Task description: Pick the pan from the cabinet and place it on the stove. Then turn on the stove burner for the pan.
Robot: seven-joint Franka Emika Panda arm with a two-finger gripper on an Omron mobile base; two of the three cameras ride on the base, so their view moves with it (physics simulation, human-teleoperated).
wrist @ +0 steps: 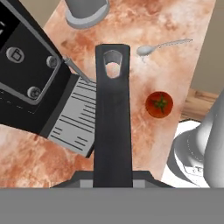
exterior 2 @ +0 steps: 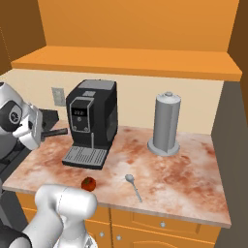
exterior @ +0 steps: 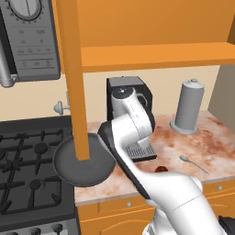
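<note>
Pan: round dark grey frying pan (exterior: 85, 167) tilted over stove (exterior: 27, 170) edge, long black handle (wrist: 113, 127) pointing across marbled surface (exterior 2: 184, 169).
Hand: clenched on that handle.

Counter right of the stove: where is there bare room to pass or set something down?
Free: the marble between the coffee machine and the grey canister, and the front right stretch beyond the spoon. Crowded: the left end, where the pan hangs over the counter edge beside the stove, with the tomato before the machine's tray.
</note>
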